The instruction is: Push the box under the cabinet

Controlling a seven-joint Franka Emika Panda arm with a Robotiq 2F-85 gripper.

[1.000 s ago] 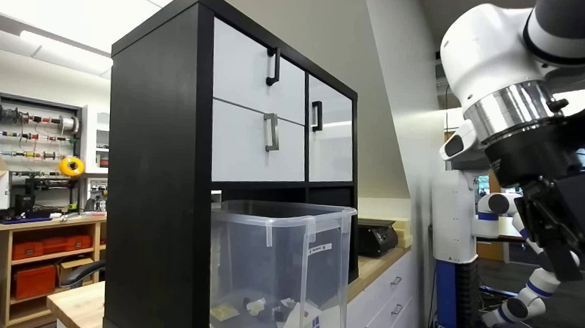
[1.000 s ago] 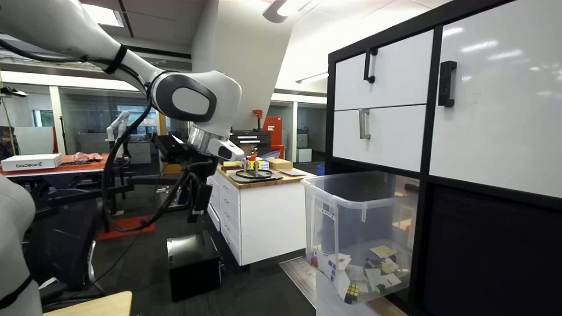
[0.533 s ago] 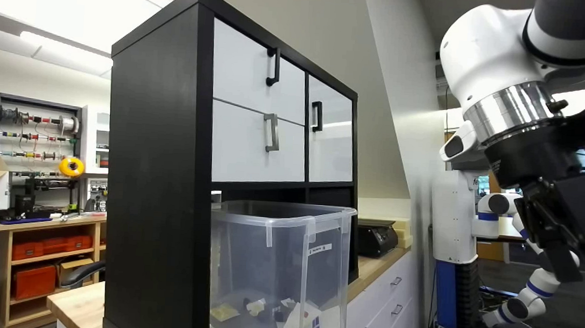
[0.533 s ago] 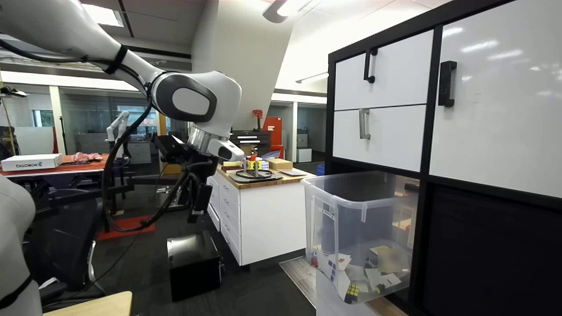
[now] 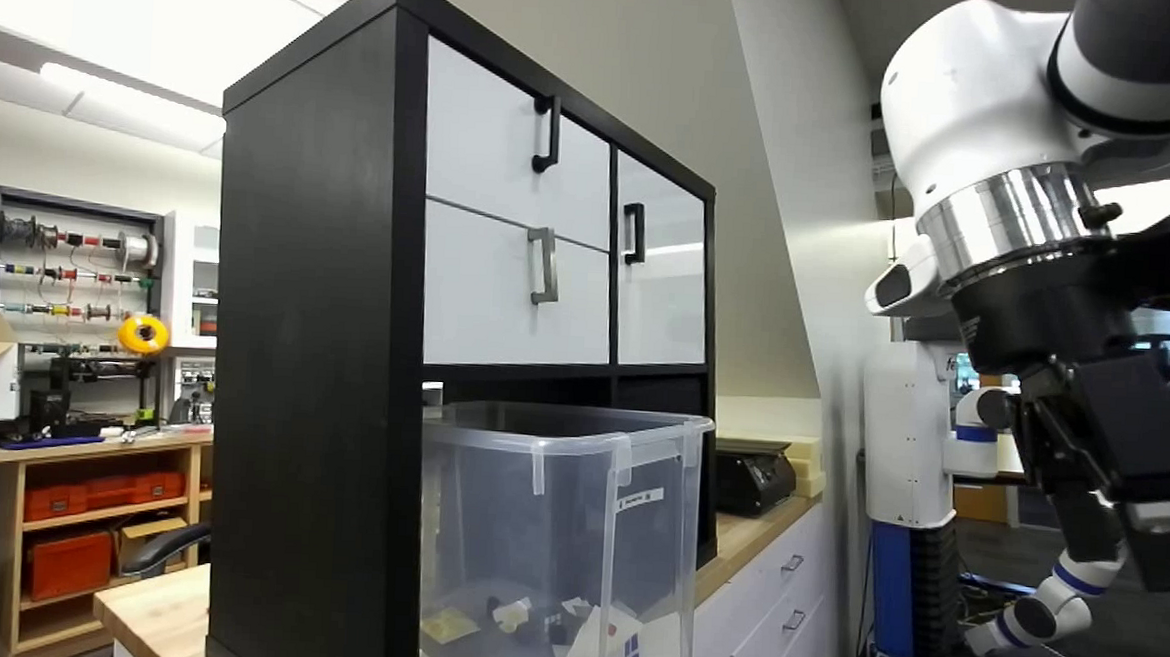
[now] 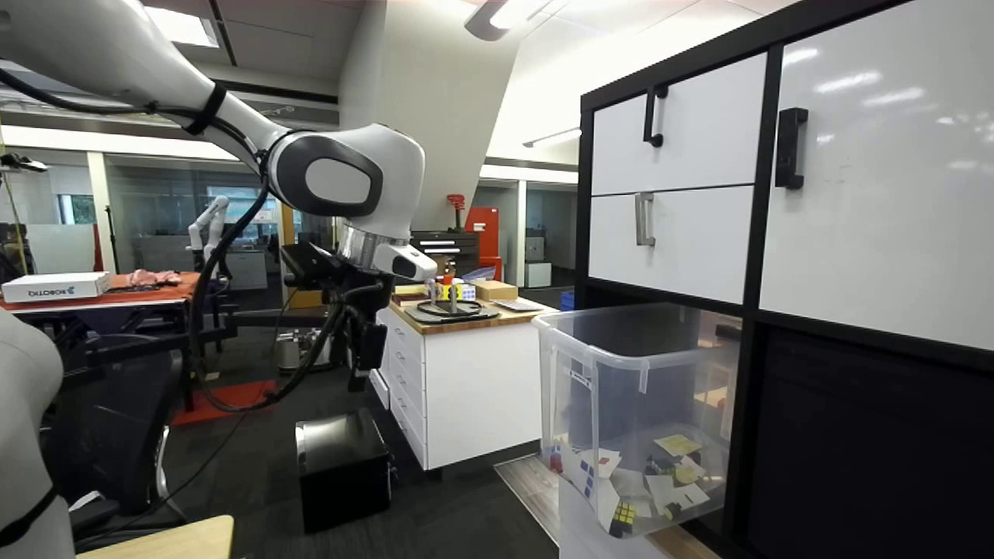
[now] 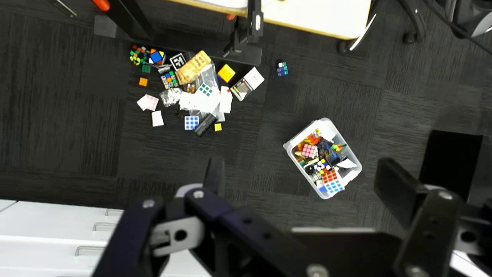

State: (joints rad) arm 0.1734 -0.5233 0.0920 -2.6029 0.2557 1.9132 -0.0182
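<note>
The gripper [image 7: 301, 173] is hanging well apart from the box [image 6: 633, 411], fingers [image 7: 214, 179] standing spread wide. The box is resting partly inside the cabinet [image 5: 401, 309], its front jutting past the frame [image 6: 752, 341], its rim [image 6: 621, 361] lying below the drawer fronts [image 6: 699, 248]. Open room is separating fingers from box.

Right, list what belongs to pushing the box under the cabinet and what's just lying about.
For the job:
clear plastic storage bin
black-framed cabinet
open pincer

Just lying about:
clear floor tub of puzzle cubes
orange puzzle cube
white Robotiq box
</note>
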